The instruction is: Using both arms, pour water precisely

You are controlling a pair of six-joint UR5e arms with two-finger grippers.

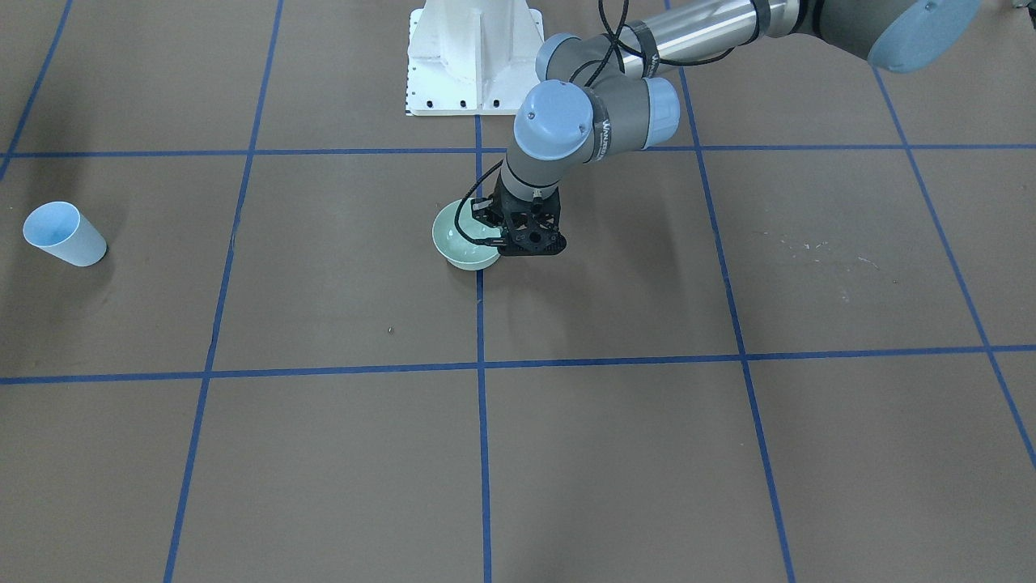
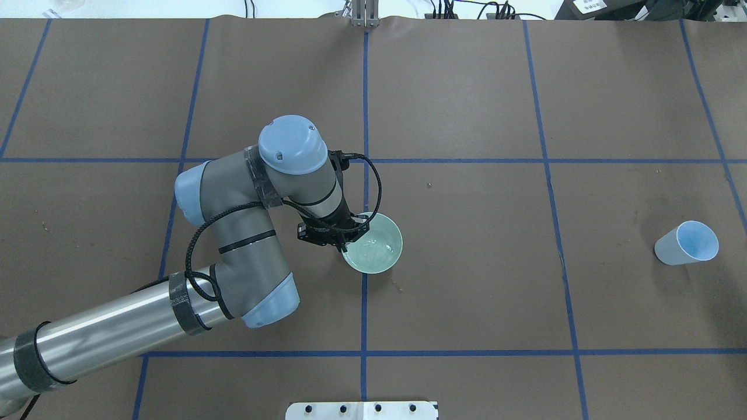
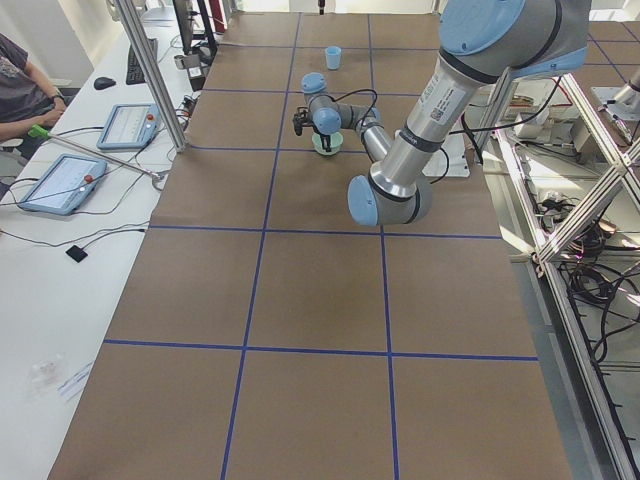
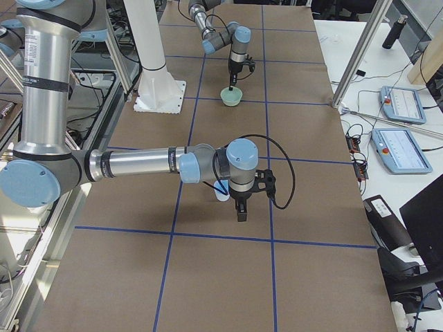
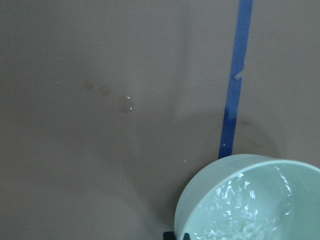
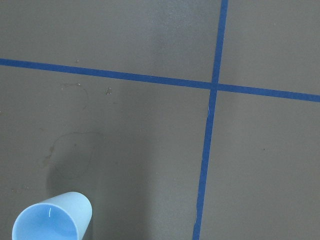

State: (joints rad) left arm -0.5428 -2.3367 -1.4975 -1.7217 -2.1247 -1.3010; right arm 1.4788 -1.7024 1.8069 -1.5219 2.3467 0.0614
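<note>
My left arm [image 2: 245, 233] reaches in to the middle of the counter [image 2: 484, 291], and the left hand [image 2: 330, 233] points straight down at the near rim of a pale green bowl [image 2: 376, 245]. As far as I can judge from the overhead and wrist views, its fingers are clamped together on that rim. The bowl sits on the counter right over a blue tape line [image 2: 365, 116]. The water [image 5: 250, 210] lies in it as a shallow, rippled pool with white glints. A few small drops [image 5: 126, 104] sit on the brown surface just beside the bowl.

A light blue cup [image 2: 686, 242] stands well apart from the bowl, out on my right side. I cannot make out any water inside it.

The right arm [image 4: 138, 164] shows clearly only in the right side view. It stretches high over the counter, and its wrist hides part of the cup. The right hand [image 4: 239, 211] hangs above and to the side of the cup, but I cannot tell whether its fingers are apart or together.

The white pedestal [image 1: 473, 57] stands behind the bowl. Past the counter's edge, on a side table, lie two tablets [image 3: 62, 182].
</note>
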